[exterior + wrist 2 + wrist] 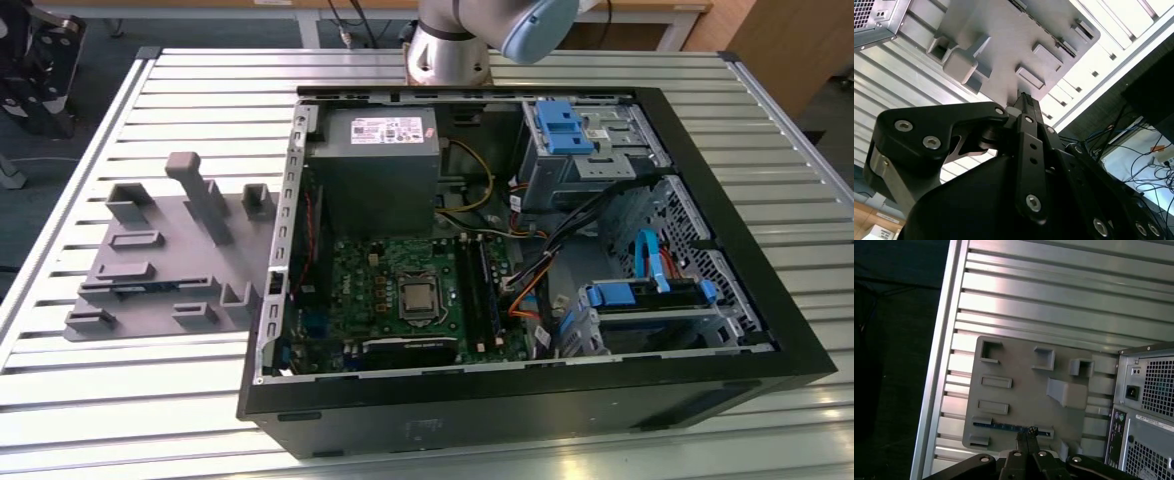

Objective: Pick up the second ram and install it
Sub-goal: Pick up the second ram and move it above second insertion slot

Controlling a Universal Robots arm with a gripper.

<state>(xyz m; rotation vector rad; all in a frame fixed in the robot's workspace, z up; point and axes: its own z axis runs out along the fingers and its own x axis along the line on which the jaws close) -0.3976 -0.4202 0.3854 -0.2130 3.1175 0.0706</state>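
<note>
The second ram [1004, 426] is a thin dark strip lying on edge between two blocks of the grey holder plate [1019, 400]. In the exterior view the ram [140, 287] sits near the front of that plate [147, 300], to the left of the computer case. My gripper [1026, 436] hangs well above the plate with its fingertips pressed together and nothing between them; in the first wrist view the tips line up with the ram's length. The second wrist view looks along the gripper [1024, 97] from behind, its tips pointing at the plate [1004, 35].
The open computer case [747, 300] lies on the slatted metal table [160, 420]. Inside are the green motherboard [387, 290] with long black slots [478, 285], a grey power supply [376, 160], cables and blue drive brackets [561, 125]. The arm's base [447, 50] stands behind the case.
</note>
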